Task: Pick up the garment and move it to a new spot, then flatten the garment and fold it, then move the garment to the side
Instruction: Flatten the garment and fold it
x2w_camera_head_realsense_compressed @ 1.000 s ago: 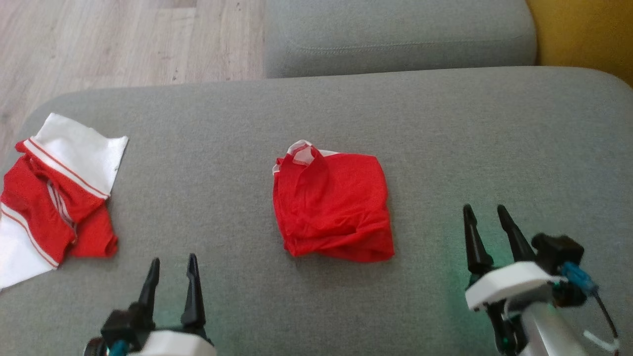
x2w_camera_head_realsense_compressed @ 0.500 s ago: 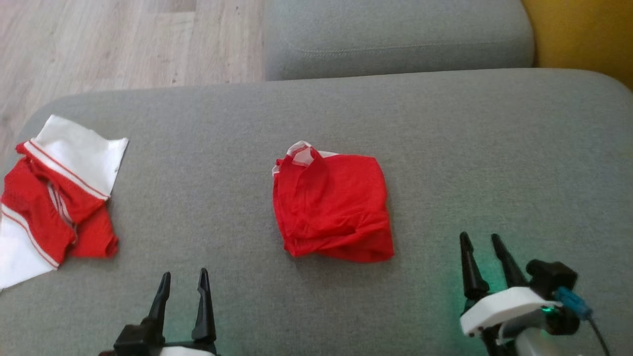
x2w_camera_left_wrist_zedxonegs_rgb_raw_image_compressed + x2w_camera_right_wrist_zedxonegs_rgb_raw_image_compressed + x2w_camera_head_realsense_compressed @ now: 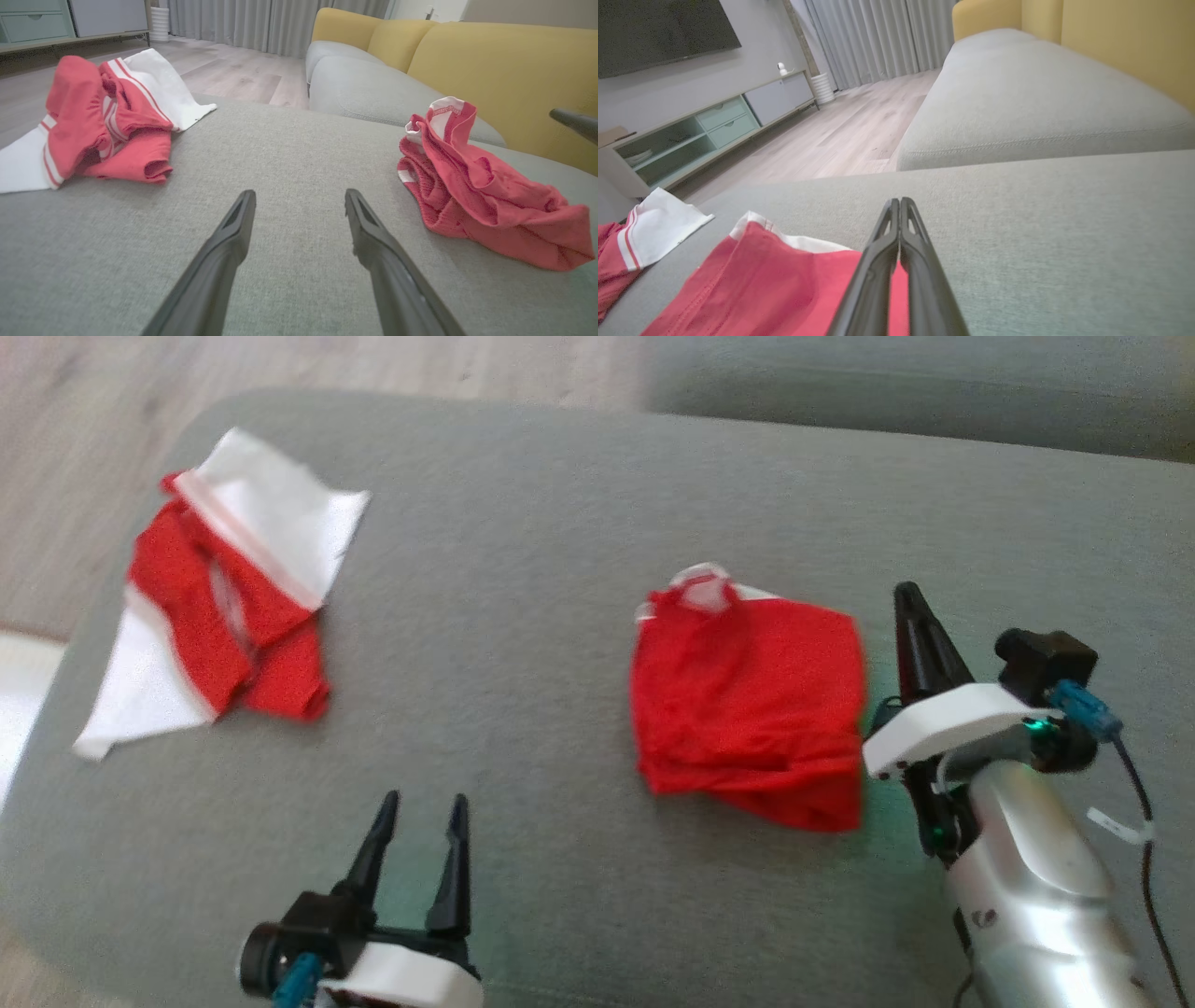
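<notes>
- Two grippers in play: your right gripper (image 3: 907, 602) has fingers pressed together on nothing, your left gripper (image 3: 426, 798) holds them apart, empty.
- That red garment (image 3: 747, 705) lies bundled on the grey cushion (image 3: 523, 616), just left of the right fingers.
- It looks folded already; shifting it aside seems all that's left.
- No readable writing anywhere.

Silver forearm (image 3: 1027, 868), white wrist plates (image 3: 943, 723), black fingers (image 3: 920, 639) (blue plugs (image 3: 1083, 707))
</notes>
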Controlling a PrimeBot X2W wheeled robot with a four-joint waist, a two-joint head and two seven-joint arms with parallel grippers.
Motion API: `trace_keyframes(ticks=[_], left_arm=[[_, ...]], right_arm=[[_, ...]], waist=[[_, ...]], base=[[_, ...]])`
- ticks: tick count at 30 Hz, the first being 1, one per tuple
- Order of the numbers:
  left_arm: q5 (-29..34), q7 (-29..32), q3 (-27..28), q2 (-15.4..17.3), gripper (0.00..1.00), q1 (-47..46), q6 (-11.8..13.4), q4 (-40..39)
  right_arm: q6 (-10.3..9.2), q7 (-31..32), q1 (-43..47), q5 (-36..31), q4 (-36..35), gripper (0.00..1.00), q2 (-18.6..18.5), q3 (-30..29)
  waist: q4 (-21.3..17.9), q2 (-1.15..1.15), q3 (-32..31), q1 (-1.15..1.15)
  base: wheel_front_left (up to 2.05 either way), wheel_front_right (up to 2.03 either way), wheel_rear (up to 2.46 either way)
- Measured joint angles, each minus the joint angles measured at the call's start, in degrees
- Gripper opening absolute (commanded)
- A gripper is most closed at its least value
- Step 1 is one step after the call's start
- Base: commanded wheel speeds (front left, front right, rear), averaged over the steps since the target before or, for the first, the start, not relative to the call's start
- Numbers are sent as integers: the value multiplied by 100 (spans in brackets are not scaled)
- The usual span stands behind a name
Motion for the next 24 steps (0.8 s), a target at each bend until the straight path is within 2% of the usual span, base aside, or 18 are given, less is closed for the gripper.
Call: trace_keyframes(ticks=[8, 16, 24], left_arm=[[-158, 0, -235, -1, 100, -179, -10, -119], [-218, 0, -411, -2, 100, -257, -109, -234], [-314, 0, -589, -8, 100, -276, -109, -270]], right_arm=[[0, 0, -46, -386, 387, 0, -8, -789], [0, 0, -147, -539, 181, 0, -30, -586], [0, 0, -136, -361, -97, 0, -107, -70]], waist=[[902, 0, 512, 0], [1526, 0, 934, 0], [1726, 0, 1031, -1]], base=[[0, 0, 0], [0, 0, 0], [0, 0, 0]])
